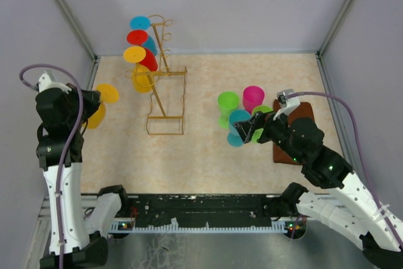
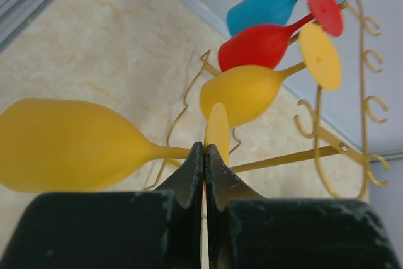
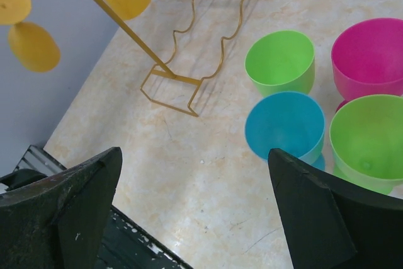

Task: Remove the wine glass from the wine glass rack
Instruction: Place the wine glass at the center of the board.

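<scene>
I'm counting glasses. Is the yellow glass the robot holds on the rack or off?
Off. The left end effector pinches the glass by its foot, apart from the rack.

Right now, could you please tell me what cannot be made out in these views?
- Top view: brown flat object, mostly covered by the right arm.
- Left wrist view: golden wire rack, base partly behind the yellow plastic wine glass.
- Right wrist view: pink plastic glass, cut off by the right edge.

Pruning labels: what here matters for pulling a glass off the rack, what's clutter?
Job: wine glass rack; yellow wine glass in left gripper; hung glasses: blue, red, yellow.
Clutter: standing glasses: green, pink, blue, green; brown mat.
</scene>
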{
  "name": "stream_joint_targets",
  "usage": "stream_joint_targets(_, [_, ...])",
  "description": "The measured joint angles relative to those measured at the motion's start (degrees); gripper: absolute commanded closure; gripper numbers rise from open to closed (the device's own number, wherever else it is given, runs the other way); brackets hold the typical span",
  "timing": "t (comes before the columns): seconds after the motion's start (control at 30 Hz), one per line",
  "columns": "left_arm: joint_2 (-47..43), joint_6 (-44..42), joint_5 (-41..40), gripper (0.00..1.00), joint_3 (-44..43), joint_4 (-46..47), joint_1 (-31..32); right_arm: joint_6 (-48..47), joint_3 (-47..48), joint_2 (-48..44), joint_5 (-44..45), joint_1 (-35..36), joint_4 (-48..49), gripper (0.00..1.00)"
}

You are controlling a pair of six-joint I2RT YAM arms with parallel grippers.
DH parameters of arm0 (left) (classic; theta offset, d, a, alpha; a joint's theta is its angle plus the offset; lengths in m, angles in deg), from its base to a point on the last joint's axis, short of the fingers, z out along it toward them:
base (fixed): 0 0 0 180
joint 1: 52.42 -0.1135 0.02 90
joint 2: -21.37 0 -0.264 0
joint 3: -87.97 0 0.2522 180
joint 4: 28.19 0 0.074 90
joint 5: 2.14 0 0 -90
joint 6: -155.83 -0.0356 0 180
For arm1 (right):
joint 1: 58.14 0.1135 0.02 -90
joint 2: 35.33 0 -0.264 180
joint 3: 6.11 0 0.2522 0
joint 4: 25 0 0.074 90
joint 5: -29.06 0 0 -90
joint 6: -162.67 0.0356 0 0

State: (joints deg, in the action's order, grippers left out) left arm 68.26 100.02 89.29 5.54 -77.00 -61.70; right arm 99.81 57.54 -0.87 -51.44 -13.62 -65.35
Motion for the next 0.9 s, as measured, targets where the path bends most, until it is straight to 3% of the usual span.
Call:
stream_joint_targets(0.13, [-1.73,-2.69,0.63,1.00,4.59,-2.56,0.96,0.28,0.00,-1.11,-0.11,0.00,-0.22,0.01])
stream_joint_targets(0.4, [-0.76,-12.31,17.31,1.00,11.78,-9.66,2.36,1.55,0.00,-0.85,-0.74,0.00,0.17,0.01])
stream_joint_targets(0.53, [-0.81,-17.38,22.58,1.00,11.34,-14.21,7.93,2.12,-0.42,0.20,-2.01,0.00,1.38,0.01])
stream_joint_targets(0.9, [0.20,-27.30,47.82,1.00,14.43,-17.07,26.75,6.36,-3.50,4.85,-11.10,0.00,9.60,0.01])
